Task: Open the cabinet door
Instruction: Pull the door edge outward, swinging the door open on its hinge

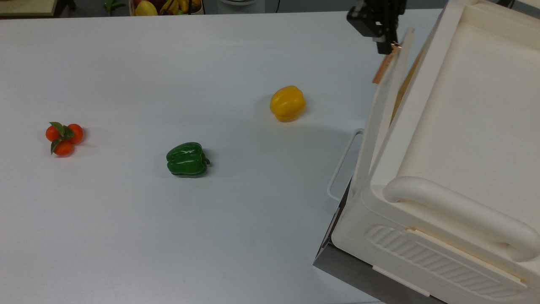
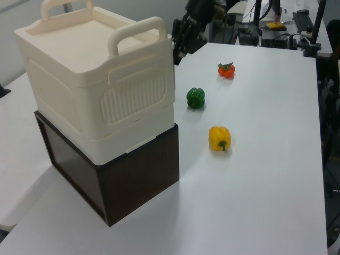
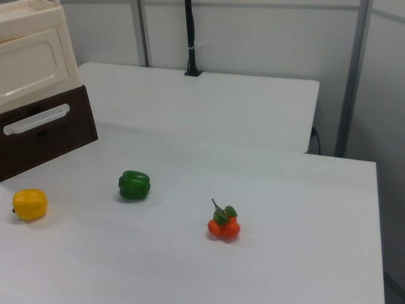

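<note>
Lab / robotics test bench, not a home. Big plain white table (image 2: 276, 175) with toy produce as props: plastic yellow pepper (image 1: 287, 103), green pepper (image 1: 187, 159), tomato cluster (image 1: 64, 137). Cream plastic cabinet (image 2: 95, 79) mounted on a dark brown box (image 2: 138, 175) at the table's edge. Behind the far edge in the left view: more desks with cables, stands and gear (image 2: 287, 24). Right view shows grey partition panels (image 3: 253, 38) with metal posts and a black pole (image 3: 189, 38).
</note>
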